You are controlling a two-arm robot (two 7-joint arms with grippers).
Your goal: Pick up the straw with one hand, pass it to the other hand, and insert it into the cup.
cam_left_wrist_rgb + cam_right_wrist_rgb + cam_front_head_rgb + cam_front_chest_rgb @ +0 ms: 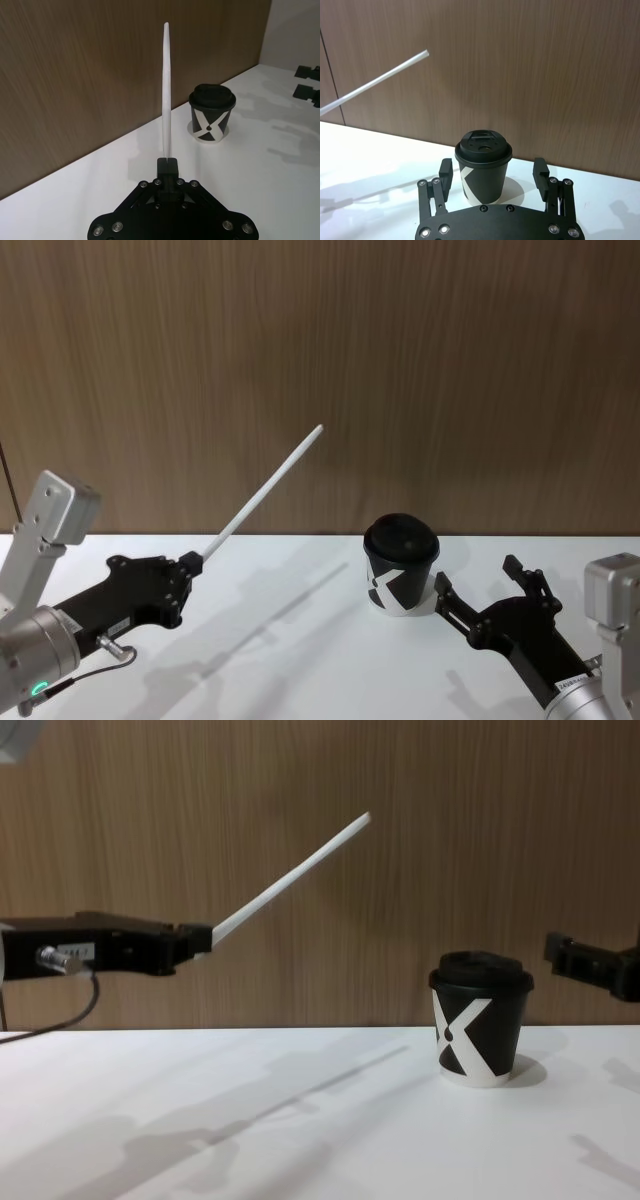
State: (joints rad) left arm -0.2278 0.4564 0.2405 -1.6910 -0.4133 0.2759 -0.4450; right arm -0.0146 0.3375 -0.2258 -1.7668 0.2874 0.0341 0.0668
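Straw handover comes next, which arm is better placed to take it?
Right. The right end effector is open and free near the cup, while the left end effector is shut on the straw at its lower end.

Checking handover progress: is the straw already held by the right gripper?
No, the left gripper is shut on the lower end of the straw, while the right gripper sits open near the cup.

**What we cannot fully see**

At the left edge of the right wrist view the straw (375, 82) runs out of frame. We lose the base of the cup (481, 181) behind the body of the right gripper (493, 166). In the lower left of the head view, the straw's bottom end vanishes inside the left gripper (192, 562). The chest view's right edge cuts the right gripper off.
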